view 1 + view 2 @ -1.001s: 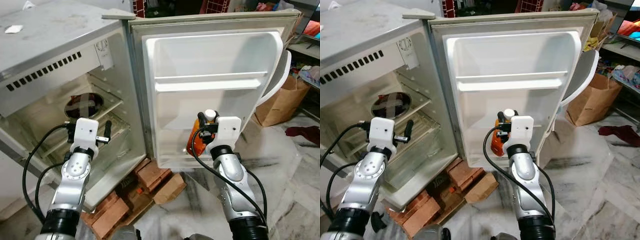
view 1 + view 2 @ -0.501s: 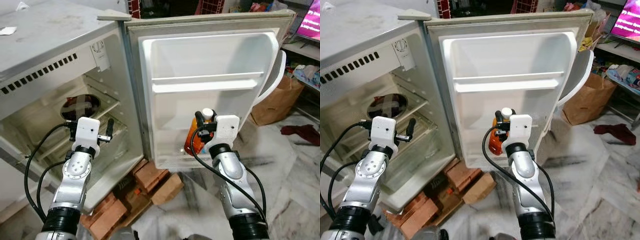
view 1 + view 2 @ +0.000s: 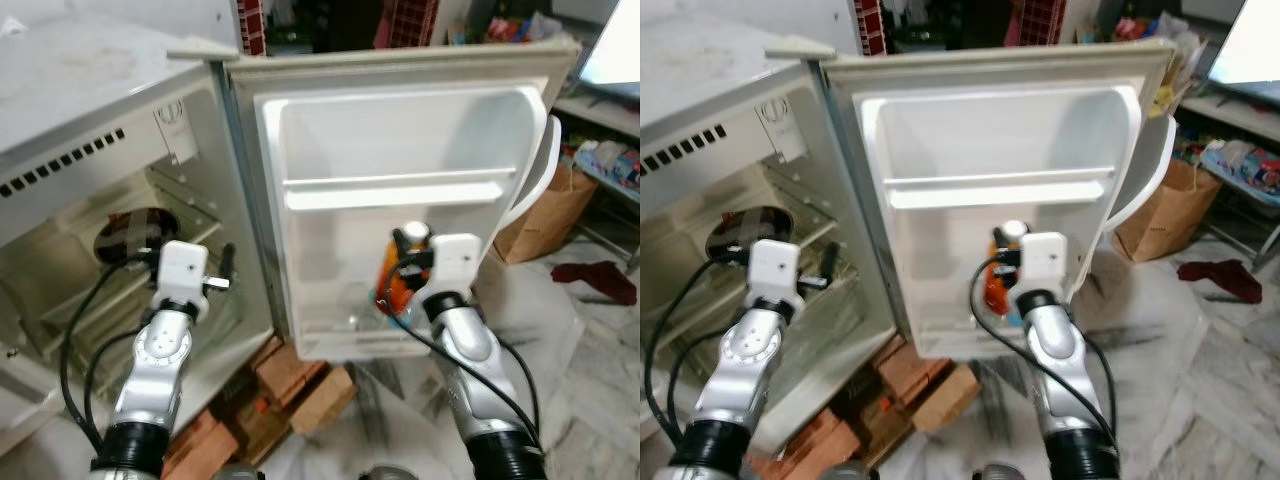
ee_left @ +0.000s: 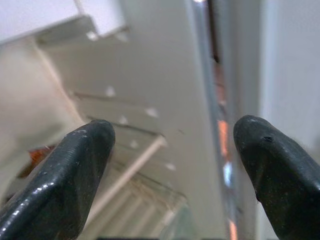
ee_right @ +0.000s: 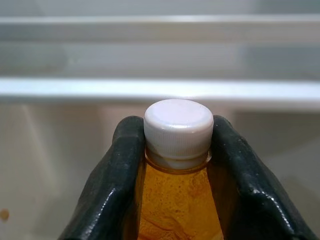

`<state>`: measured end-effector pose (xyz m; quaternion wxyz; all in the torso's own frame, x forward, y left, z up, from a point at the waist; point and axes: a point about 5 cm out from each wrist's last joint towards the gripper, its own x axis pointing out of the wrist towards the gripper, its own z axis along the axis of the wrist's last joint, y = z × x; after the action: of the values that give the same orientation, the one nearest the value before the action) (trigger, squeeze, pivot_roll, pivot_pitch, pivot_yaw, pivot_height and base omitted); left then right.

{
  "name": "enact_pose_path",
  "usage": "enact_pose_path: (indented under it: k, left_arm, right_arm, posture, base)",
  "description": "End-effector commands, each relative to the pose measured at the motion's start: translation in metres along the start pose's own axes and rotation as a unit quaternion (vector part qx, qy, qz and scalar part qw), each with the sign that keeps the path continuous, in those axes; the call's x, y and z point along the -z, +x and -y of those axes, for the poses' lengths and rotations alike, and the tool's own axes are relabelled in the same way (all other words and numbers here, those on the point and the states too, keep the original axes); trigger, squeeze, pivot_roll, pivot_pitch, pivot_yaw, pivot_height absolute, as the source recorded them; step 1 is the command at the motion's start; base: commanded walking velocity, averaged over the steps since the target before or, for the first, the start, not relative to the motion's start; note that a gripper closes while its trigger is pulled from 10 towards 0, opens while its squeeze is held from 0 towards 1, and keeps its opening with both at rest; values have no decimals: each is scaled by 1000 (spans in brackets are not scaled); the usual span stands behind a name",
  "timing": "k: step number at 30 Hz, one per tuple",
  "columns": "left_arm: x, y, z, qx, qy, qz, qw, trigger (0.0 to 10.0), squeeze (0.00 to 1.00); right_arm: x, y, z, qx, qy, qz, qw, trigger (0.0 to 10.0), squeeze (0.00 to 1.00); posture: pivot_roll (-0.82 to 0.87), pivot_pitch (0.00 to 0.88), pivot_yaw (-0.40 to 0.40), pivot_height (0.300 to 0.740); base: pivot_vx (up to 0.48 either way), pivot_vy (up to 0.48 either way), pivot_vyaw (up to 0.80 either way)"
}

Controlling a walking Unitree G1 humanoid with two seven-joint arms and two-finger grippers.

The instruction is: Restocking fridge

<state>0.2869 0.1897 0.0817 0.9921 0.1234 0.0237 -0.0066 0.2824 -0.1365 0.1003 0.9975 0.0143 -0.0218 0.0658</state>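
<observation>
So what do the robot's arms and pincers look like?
Both arms are shiny silver metal built from rounded, ball-like joints, with black cuffs lower down. Each wrist carries a white boxy block, and black cables loop from it along the arm. The left pincer and the right pincer each have two long, glossy black fingers with thick rounded tips.

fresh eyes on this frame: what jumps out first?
The orange bottle with a white cap, gripped at the neck by the right claw, held upright at the lower shelf of the open fridge door. Next, the left claw, open and holding nothing, in front of the fridge's inside, where a dark round bowl sits on a wire rack. An open cardboard box lies on the floor by the fridge.
</observation>
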Motion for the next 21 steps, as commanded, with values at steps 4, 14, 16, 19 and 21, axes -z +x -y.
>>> enact_pose_path:
  k: [4, 14, 16, 19, 21]
  left_arm:
    - [7, -14, -17, -26, 9, -19, 999, 10000, 0]
    - [21, -39, -31, -48, 15, -67, 996, 10000, 0]
    - [22, -39, -30, -47, 17, -72, 996, 10000, 0]
    - [23, -40, -30, -41, 22, -75, 996, 10000, 0]
    - [23, -39, -31, -39, 28, -78, 996, 10000, 0]
  right_arm:
    - [-10, 0, -11, -26, 9, 16, 999, 10000, 0]
    - [-8, -1, -19, -50, 23, 2, 998, 10000, 0]
    - [-7, -1, -19, -53, 23, -1, 998, 10000, 0]
    - [-5, -1, -20, -58, 23, -8, 998, 10000, 0]
    - [-5, -1, -20, -59, 23, -8, 998, 10000, 0]
  posture:
    - [-5, 0, -35, 740]
    - [16, 13, -50, 740]
    - [16, 13, -50, 740]
    - [17, 18, -54, 735]
    - [17, 20, -54, 725]
  base:
    - [0, 0, 0]
    - [0, 0, 0]
    - [0, 0, 0]
    - [0, 0, 0]
    - [0, 0, 0]
